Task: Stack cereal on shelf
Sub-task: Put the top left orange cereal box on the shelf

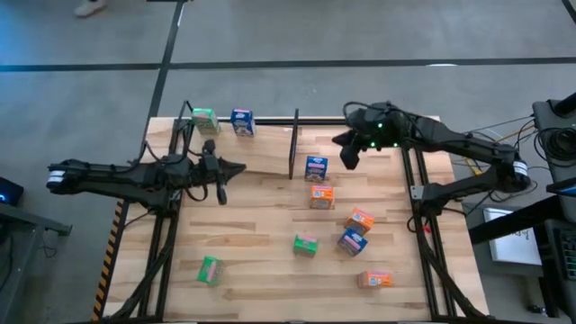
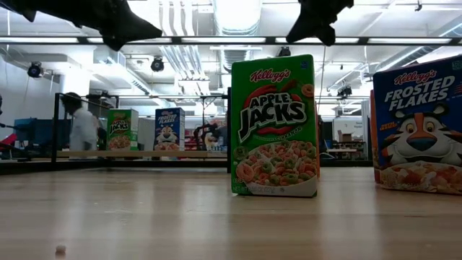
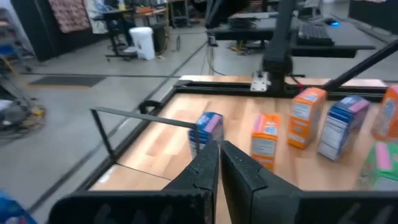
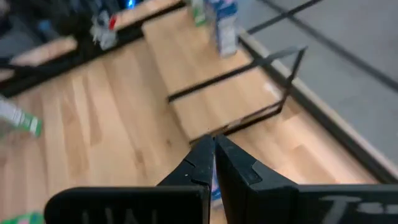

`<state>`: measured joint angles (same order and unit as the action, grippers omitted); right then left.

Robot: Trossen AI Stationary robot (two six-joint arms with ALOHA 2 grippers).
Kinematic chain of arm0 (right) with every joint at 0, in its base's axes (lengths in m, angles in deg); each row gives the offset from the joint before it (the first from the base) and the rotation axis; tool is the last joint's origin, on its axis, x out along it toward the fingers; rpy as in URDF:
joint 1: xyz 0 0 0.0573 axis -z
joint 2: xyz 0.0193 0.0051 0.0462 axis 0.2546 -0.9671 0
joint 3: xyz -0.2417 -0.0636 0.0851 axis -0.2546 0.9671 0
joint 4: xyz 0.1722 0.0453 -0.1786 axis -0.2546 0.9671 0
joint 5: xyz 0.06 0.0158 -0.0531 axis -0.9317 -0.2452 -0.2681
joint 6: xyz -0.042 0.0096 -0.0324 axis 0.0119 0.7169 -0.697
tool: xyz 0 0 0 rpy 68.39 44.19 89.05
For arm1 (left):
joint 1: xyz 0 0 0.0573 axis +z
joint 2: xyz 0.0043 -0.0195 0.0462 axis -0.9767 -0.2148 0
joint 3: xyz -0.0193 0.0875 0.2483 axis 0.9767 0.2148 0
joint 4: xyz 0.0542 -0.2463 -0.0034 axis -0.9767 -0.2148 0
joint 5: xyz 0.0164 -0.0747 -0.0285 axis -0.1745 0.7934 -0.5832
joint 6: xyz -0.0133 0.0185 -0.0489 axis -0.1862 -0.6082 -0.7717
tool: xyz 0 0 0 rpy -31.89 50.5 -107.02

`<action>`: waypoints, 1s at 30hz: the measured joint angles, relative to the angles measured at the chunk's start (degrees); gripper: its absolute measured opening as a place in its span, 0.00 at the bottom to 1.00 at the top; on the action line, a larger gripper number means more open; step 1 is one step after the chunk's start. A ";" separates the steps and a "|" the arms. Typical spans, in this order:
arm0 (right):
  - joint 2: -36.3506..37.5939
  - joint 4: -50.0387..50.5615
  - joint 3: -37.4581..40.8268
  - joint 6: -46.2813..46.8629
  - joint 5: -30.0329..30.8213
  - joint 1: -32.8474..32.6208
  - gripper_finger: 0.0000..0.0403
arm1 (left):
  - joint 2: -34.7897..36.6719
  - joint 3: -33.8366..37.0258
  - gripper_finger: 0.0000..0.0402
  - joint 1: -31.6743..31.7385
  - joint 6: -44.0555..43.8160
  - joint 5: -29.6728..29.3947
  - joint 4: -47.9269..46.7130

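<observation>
**High view: both arms up, boxes scattered, two on the shelf**

High view lays it all out from where I stand: the wooden table (image 1: 261,252) fills the middle, and along its far edge sits the shelf (image 1: 261,148), a pale plank panel in a thin black frame with a black divider rod (image 1: 293,144) standing up in it.

The left arm reaches in from the left side, its left gripper (image 1: 220,192) hanging over the table just in front of the shelf, fingers pressed together and empty. The right arm comes from the right, its right gripper (image 1: 346,158) near the shelf's right end, fingers also pressed together, holding nothing.

Two boxes stand on the shelf's left part: a green box (image 1: 203,119) and a blue box (image 1: 241,121) just beside it. The rest are on the table: a blue one (image 1: 315,167) with an orange one (image 1: 321,195) right in front of it, an orange-and-blue pair (image 1: 355,231) touching, a green one (image 1: 305,244), another green (image 1: 210,270) nearer the front left, and an orange one (image 1: 374,279) lying flat, I think.
</observation>
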<state>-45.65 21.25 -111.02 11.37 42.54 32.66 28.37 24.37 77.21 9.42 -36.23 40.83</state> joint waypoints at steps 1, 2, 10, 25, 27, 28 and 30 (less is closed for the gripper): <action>-0.48 0.76 0.00 -0.16 -0.79 -0.59 0.02 | -0.11 0.00 0.00 0.03 -0.64 0.20 0.14; -0.84 1.54 0.00 -0.38 -1.32 -1.24 0.02 | -0.21 0.00 0.00 0.05 -1.00 0.19 0.28; -3.02 4.85 0.35 -6.02 -1.97 -7.34 0.02 | -1.27 0.00 0.00 -0.03 -2.28 1.11 0.28; -7.66 2.58 0.57 -3.64 2.73 -14.59 0.02 | 0.11 -0.72 0.00 -0.06 4.92 1.07 4.45; -9.10 3.23 0.63 -2.81 3.94 -15.50 0.02 | 1.06 -0.79 0.00 -0.06 6.06 1.07 4.68; -9.74 3.49 0.63 -2.35 4.08 -15.73 0.02 | 1.55 -0.79 0.00 -0.06 6.34 1.07 5.39; -10.86 3.61 0.63 -1.71 4.15 -15.89 0.02 | 2.73 -0.48 0.00 -0.06 6.35 1.07 5.58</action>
<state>-56.52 24.86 -110.38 9.65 46.69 16.77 31.10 23.89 77.15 15.78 -35.16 46.40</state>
